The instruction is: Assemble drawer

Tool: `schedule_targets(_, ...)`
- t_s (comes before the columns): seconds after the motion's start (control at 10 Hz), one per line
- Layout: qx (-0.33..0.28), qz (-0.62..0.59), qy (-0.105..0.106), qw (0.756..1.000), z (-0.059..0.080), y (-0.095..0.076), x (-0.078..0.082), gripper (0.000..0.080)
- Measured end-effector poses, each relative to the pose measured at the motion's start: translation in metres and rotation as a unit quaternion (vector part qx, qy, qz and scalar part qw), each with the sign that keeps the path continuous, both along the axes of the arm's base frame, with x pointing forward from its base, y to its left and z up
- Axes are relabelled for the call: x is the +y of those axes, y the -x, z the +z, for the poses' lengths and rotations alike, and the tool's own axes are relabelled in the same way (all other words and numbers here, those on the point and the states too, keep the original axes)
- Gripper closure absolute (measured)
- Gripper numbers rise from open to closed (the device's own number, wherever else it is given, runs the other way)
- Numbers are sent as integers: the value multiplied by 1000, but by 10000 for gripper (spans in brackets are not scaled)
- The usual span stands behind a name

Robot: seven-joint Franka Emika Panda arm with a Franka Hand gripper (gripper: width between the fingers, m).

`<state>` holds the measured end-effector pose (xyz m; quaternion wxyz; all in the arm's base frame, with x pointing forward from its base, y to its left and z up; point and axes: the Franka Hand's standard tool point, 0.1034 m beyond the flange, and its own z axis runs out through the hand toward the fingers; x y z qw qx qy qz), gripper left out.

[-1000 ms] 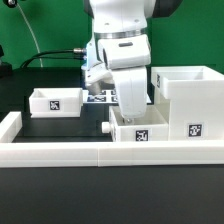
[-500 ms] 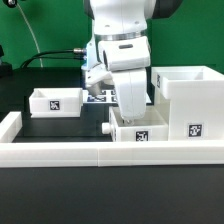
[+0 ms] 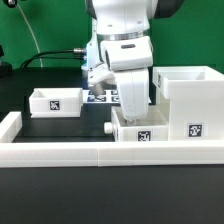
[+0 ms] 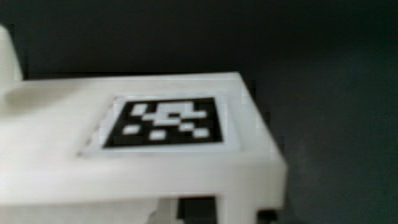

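In the exterior view, the white Panda arm hangs over the middle of the black table [image 3: 60, 125]. Its gripper [image 3: 133, 106] is lowered to the rear edge of the middle tray [image 3: 128, 128]. The jaws are nearly closed, most likely on something.

The drawer lies in three separate pieces. The middle tray sits just behind the low white wall [image 3: 70, 152], with a square tag on its front and a small white knob [image 3: 107, 128] sticking out toward the exterior view's left. The housing [image 3: 185, 98] stands just beside this tray on the exterior view's right. It is taller, shows its open side upward and carries a tag low on its front. The left tray [image 3: 55, 101] rests well apart on the exterior view's left, open-topped, with its tag facing the camera.

The marker board [image 3: 100, 97] lies flat on the table behind the arm, between the left tray and the gripper.

The wrist view is blurred. It shows a white tagged surface [image 4: 169, 122] very close, with the dark table beyond it; which drawer piece this is cannot be told.
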<state>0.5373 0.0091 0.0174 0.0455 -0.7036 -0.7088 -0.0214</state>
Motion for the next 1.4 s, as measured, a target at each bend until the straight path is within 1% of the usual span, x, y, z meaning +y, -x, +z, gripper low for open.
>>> schedule_targets(0.2,0,-18,1,1000,2,-3,2,758)
schedule_targets(0.7,2,-25,2,1000,1,-2,1,758)
schedule_targets(0.9,-3,-33,0,999,-2,-1,3,758)
schedule_targets(1.4,0,-67,0,998,-2,-2,8,758)
